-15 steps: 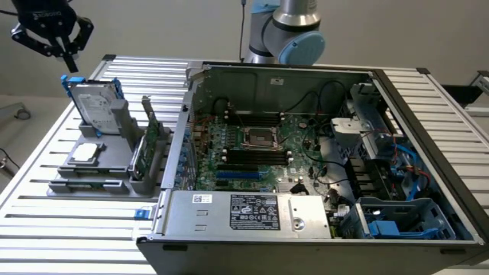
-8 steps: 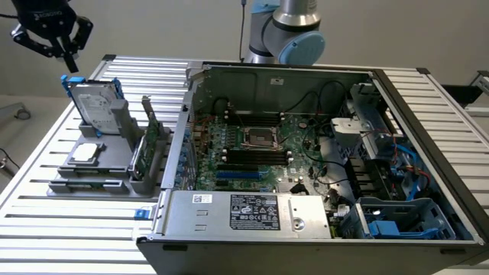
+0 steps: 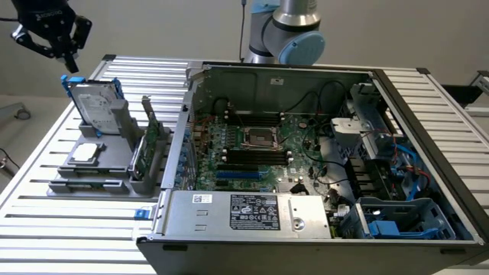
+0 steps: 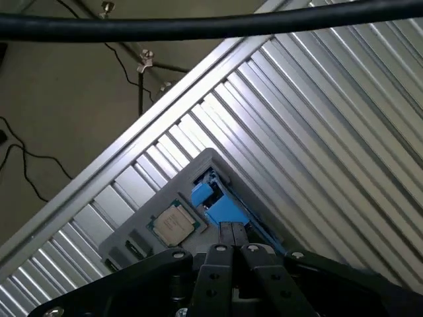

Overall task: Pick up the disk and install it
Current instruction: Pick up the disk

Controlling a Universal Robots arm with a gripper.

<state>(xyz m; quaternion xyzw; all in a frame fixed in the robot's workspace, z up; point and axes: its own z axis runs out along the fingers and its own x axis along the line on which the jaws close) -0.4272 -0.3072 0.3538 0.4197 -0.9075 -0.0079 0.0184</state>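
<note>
Disk (image 3: 95, 107) not in my grip: my gripper (image 3: 71, 63) hangs just above its top corner on the exterior view's left, clear air between, black fingers pressed together with nothing held. Wrist view same story: gripper (image 4: 231, 238) pinched closed, matte black fingers side by side, blue carrier end of the disk (image 4: 217, 206) just past them.

Disk stands upright on edge in a grey plastic holder (image 3: 91, 172), flat silver-grey metal face with white label, blue plastic frame along both upright edges, top edge free. Same holder: small square shiny processor chip (image 3: 86, 152) lying flat in a recess in front of the disk, thin green circuit card (image 3: 153, 137) standing on edge in a slot toward the case. Holder rests on a ribbed aluminium slat table (image 3: 46, 229), long straight grooves, bare slats around the holder on the exterior view's left.

On the exterior view's right of the holder, open computer case (image 3: 275, 80): sheet-metal walls, green motherboard (image 3: 294, 137), loose black cables, silver power supply (image 3: 252, 212) with label at the near edge, blue-trimmed drive cage (image 3: 405, 220) in the near corner on the exterior view's right. Top of the case open; my arm's grey and blue joint (image 3: 294, 34) behind its far wall.
</note>
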